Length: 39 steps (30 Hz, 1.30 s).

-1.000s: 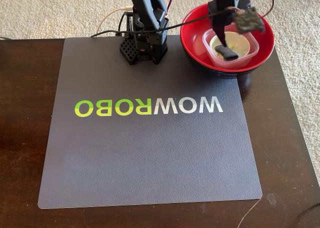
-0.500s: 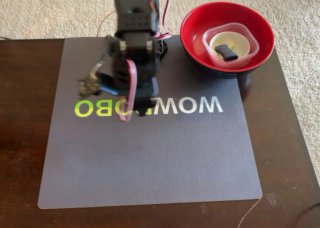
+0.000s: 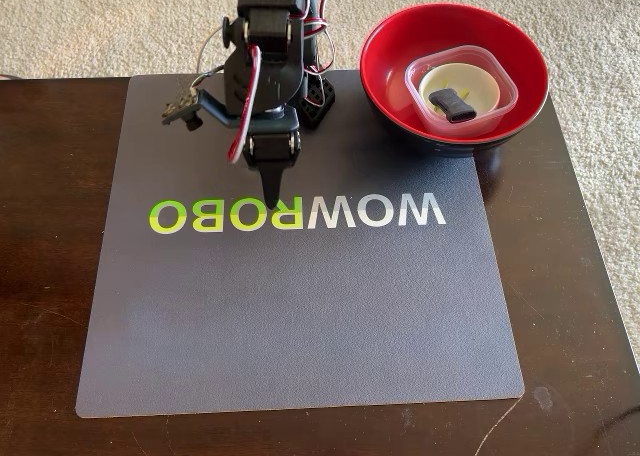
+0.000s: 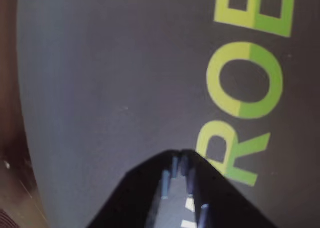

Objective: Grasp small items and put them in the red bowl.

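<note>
Cream carpet behind, dark wood table (image 3: 40, 276) in front, and a grey mat (image 3: 300, 316) with WOWROBO lettering (image 3: 296, 214) covering most of it. Going left to right in the fixed view: the left part of the mat is bare, no loose items on it or on the wood around it, as far as I can see.

Then the arm (image 3: 265, 66), folded over near its base at the back edge of the mat, gripper (image 3: 271, 191) pointing down w/ its tip just above the "R" of the lettering. The wrist view shows the same gripper (image 4: 181, 163) from behind — fingers (image 4: 166, 180) drawn together to a point, only a thin slit between them, nothing held. Below it just mat and the green-yellow letters.

Far right, well apart from the arm, sits the red bowl (image 3: 390, 46) at the mat's back corner. Inside it the tub (image 3: 425, 111), inside that the cream bowl (image 3: 480, 86), and the dark bone piece (image 3: 453, 106) lying in the cream bowl. The wire clip — can't make it out; may be hidden in the stack.

Judging by this, the job looks about done: three items are in the bowl, nothing left out on the mat to fetch. Arm seems parked, not reaching for anything.
</note>
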{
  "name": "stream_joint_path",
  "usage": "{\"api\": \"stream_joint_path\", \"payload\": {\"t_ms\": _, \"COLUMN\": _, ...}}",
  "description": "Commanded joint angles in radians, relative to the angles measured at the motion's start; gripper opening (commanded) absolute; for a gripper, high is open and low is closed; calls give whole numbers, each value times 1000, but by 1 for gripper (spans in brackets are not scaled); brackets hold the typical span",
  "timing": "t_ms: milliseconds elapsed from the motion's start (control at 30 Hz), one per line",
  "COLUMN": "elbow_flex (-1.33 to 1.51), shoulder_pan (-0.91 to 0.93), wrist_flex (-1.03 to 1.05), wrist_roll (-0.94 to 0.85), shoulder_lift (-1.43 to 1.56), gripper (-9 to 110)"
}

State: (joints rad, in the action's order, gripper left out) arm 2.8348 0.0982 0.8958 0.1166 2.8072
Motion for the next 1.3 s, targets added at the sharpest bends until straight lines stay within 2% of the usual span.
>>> {"api": "stream_joint_path", "payload": {"t_ms": 0, "elbow_flex": 187, "shoulder_pan": 41, "wrist_flex": 121, "wrist_roll": 35, "shoulder_lift": 480, "gripper": 0}}
{"api": "stream_joint_path", "payload": {"t_ms": 267, "elbow_flex": 189, "shoulder_pan": 101, "wrist_flex": 133, "wrist_roll": 40, "shoulder_lift": 483, "gripper": 0}}
{"api": "stream_joint_path", "payload": {"t_ms": 1267, "elbow_flex": 190, "shoulder_pan": 100, "wrist_flex": 123, "wrist_roll": 46, "shoulder_lift": 483, "gripper": 0}}
